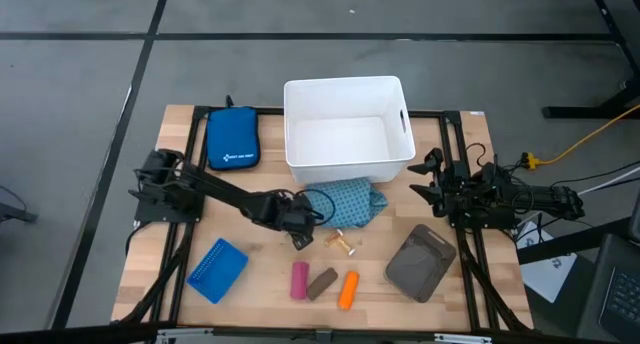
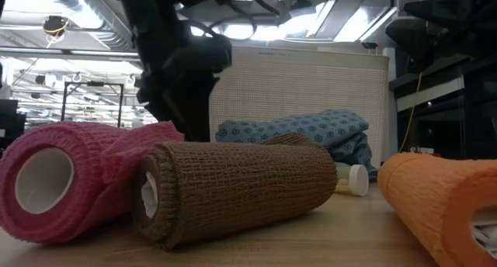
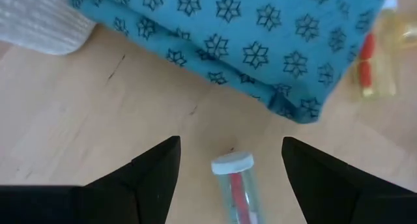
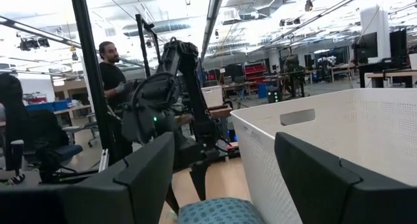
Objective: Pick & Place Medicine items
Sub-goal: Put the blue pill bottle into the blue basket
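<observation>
High view: the teal patterned soft pack (image 1: 345, 204) lies mid-worktop, touching the white bin (image 1: 347, 127). Just beside it, the left gripper (image 1: 301, 234) hangs with fingers spread — a small clear vial (image 3: 236, 185) lies between them, ungrasped. Pink roll (image 1: 299, 280), brown roll (image 1: 322, 283) and orange roll (image 1: 347, 290) sit near the front edge. The right gripper (image 1: 424, 179) waits open near the right edge.

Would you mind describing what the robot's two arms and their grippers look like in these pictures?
Both arms are dark, nearly black, built of jointed segments with thin black cables along them. The left gripper ends in two flat, wedge-shaped matte black fingers with angular edges. The right gripper has the same broad, dark, faceted fingers. From above, the right gripper looks like forked prongs. No markings are visible.
</observation>
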